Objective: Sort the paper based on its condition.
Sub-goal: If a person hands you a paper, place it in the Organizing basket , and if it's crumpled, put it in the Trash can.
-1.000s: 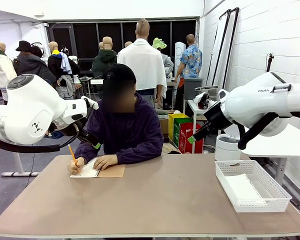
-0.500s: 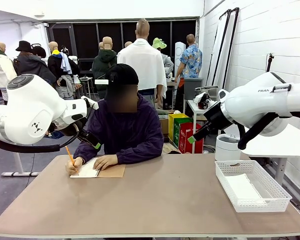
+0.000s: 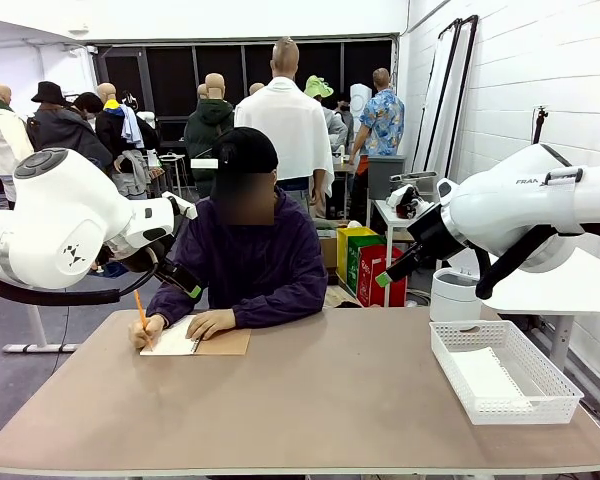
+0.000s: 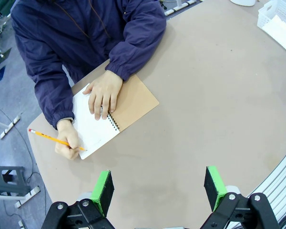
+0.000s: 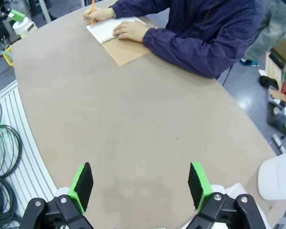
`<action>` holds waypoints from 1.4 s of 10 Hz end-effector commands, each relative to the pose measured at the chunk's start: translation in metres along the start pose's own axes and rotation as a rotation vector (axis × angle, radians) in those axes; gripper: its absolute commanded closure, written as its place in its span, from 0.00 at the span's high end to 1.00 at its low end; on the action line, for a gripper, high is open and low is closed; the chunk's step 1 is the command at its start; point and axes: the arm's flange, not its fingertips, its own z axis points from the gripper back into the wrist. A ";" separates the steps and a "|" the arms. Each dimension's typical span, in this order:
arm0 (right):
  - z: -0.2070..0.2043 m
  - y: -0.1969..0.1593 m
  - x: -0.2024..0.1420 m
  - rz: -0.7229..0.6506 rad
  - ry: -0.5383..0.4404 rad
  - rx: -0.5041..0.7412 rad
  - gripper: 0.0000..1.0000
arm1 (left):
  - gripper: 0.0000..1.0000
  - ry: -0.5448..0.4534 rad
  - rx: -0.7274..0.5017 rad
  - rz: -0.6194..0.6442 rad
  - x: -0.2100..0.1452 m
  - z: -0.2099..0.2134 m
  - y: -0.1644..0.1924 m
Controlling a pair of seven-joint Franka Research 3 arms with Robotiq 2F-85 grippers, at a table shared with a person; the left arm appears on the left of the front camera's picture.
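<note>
White spiral-bound paper page [image 4: 95, 133], far ahead of empty wide-open left gripper [image 4: 158, 183] and right gripper [image 5: 139, 179], is pinned by person's hand [image 4: 103, 93]; grabbing now risks tearing.

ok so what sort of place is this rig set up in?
Probably a robotics lab or workshop hall: a shared work table, a painted block wall, and coiled cables on the floor.

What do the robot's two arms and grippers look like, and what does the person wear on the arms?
The left arm and right arm are rounded white shells with black joints and black cables; the right one bears dark lettering. The left gripper and right gripper are black with bright green pads. The person wears dark blue jacket sleeves.
</note>
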 end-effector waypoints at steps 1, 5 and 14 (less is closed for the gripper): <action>-0.001 -0.001 -0.001 0.004 0.005 0.000 1.00 | 1.00 0.001 -0.007 -0.007 -0.001 0.000 0.001; -0.001 -0.001 -0.001 0.004 0.005 0.000 1.00 | 1.00 0.001 -0.007 -0.007 -0.001 0.000 0.001; -0.001 -0.001 -0.001 0.004 0.005 0.000 1.00 | 1.00 0.001 -0.007 -0.007 -0.001 0.000 0.001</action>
